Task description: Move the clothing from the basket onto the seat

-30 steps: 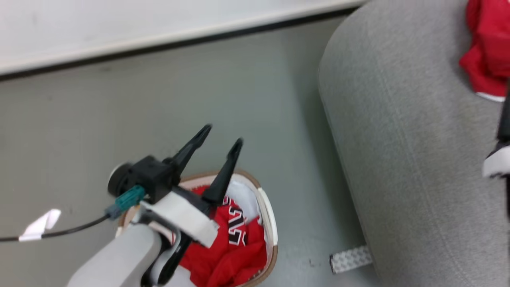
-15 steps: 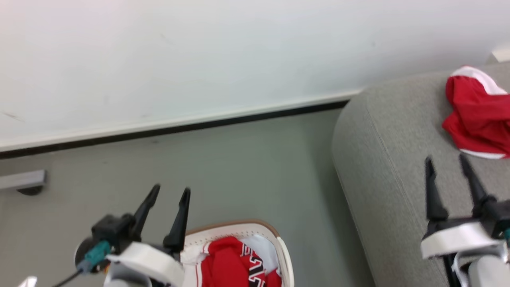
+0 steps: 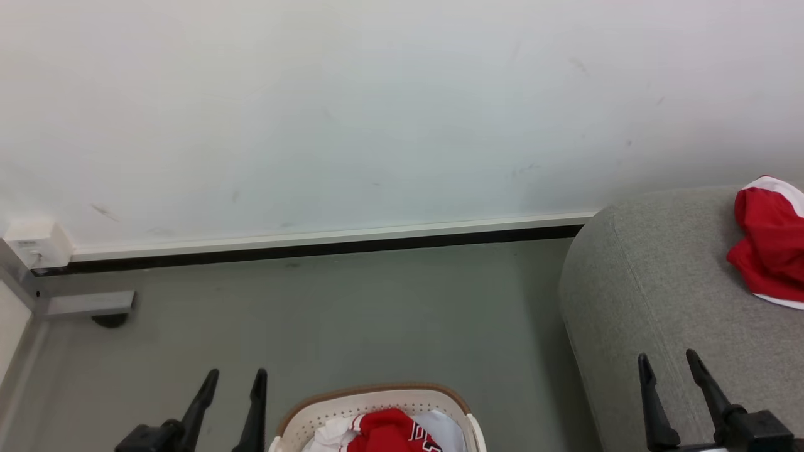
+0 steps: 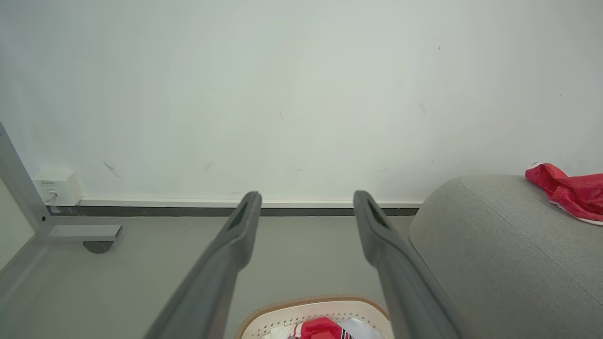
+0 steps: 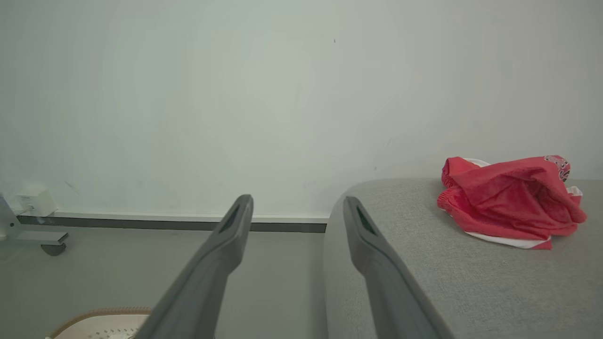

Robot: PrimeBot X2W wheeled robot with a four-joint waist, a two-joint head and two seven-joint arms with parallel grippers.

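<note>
Head view high, facing wall (image 3: 377, 113); both wrist views lower, level, same wall, sharing seat (image 3: 659, 301), basket (image 3: 339, 411).

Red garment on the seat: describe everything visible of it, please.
The red garment is a soft, bright red piece of what looks like mesh sports fabric, with white trim along its lower edge and a small patterned patch at one upper corner. It lies crumpled in a loose heap, folds bunched upward, on top of the grey woven seat, toward its far side. It touches the seat alone; the open right pincer is apart from it.
</note>
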